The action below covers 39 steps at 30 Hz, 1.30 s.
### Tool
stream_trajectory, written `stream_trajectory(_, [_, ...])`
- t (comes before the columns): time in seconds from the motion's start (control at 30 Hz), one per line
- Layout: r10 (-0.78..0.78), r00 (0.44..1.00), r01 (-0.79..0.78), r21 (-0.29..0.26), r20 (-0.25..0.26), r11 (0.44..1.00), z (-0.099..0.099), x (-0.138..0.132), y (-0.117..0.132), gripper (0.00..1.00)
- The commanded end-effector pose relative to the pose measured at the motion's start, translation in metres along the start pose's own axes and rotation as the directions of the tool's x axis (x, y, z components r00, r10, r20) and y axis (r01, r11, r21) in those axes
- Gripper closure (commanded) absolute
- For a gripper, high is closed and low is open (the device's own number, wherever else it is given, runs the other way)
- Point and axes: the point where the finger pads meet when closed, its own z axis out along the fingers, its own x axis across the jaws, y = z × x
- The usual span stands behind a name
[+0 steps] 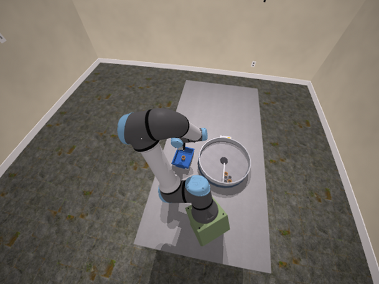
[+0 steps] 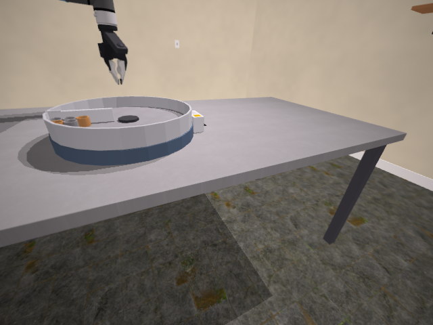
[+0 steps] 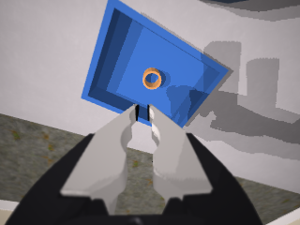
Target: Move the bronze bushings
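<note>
Claw nearly shut, gripping nothing, near crate; one bronze bushing inside; two bronze bushings crowding steel bushings on turntable; likely snagging steel if opened too wide.

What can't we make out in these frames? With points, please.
- Crate: outside the exterior view's frame.
- Steel bushings [image 1: 229, 177] [image 2: 70, 122]: too small in the top view to count surely; the turntable wall [image 1: 248, 169] [image 2: 122, 138] hides their lower parts in the exterior view.
- Fingertips: behind the wrist in the top view.
</note>
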Motion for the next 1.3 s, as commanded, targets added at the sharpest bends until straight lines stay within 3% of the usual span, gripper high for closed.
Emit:
stream_trajectory(0.0, [0.013,1.0,-0.013,0.0,0.001,1.0,-0.001,0.003,-0.003,0.94])
stream_trajectory(0.5, [0.086,0.996,-0.086,0.0,0.001,0.996,-0.001,0.019,-0.02,0.94])
stream_trajectory(1.27, [0.294,0.956,-0.294,0.0,0.0,0.956,0.0,0.068,-0.068,0.94])
